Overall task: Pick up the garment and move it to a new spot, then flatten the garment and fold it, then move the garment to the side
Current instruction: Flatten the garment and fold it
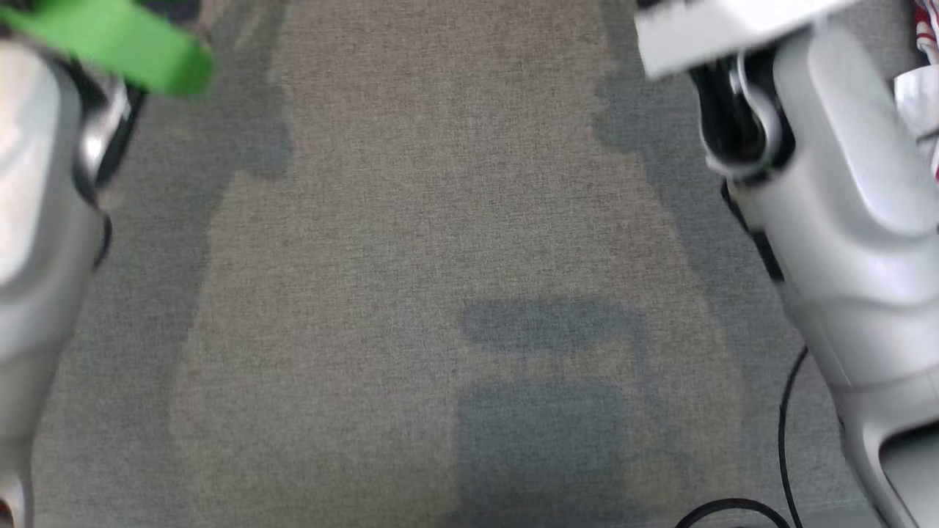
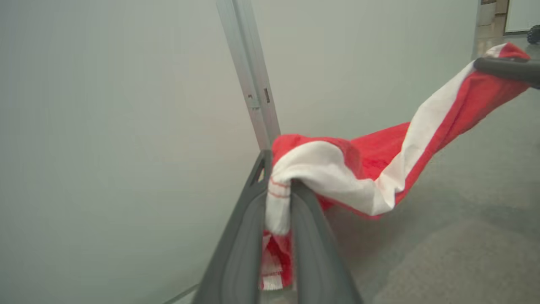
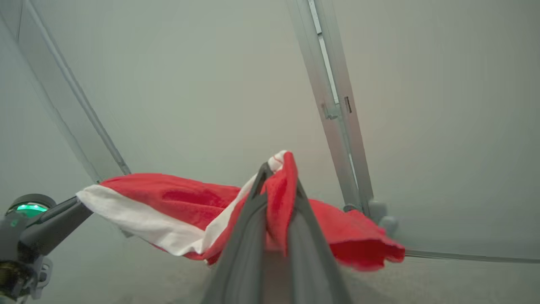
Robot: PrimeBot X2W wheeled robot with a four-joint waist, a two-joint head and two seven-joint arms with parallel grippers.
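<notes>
1. Left wrist view: the left gripper [image 2: 278, 181] is closed tight on a white, hemmed corner of the garment [image 2: 371, 169]. The cloth sags in the air, clear of the carpet [image 2: 443, 261], and rises away to the upper right.
2. Right wrist view: the right gripper [image 3: 279, 177] pinches a red edge of the same cloth between nearly touching fingers. The red-and-white span droops between the two grippers.
3. Judging from this, the pick-up is done and the garment looks mid-carry. Laying it down, flattening, folding and moving it aside are all left.
4. The wrist views show both grips, with a metal post [image 2: 253, 84] behind. The head view gives instead the carpet below, between the left forearm [image 1: 37, 220] and the right forearm [image 1: 843, 220]. It also shows a scrap of red-and-white cloth [image 1: 926, 37] at the right edge, which I cannot tie to the held garment.
</notes>
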